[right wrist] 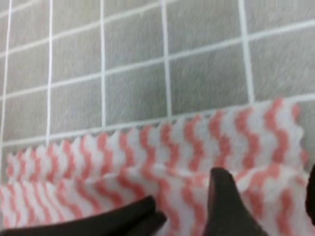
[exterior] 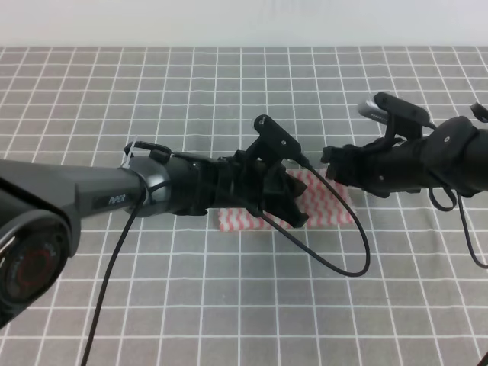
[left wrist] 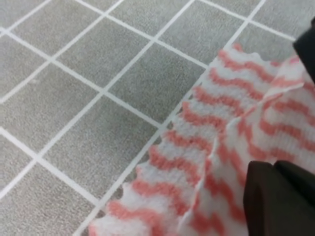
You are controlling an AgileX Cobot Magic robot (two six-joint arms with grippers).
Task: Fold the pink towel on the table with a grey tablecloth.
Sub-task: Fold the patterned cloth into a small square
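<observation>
We see both pincers on the pink towel (exterior: 329, 204) atop the table (exterior: 229, 91): left pincer (exterior: 293, 200) & right pincer (exterior: 333, 164), grip states unclear.

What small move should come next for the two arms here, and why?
Probably carry the lifted edge across to the far side. Both grippers, left and right, are at the pink towel, and the wrist views show a raised layer already doubled over the flat part, lying on the grey tablecloth. Whether the fingers actually pinch it is unclear.
</observation>
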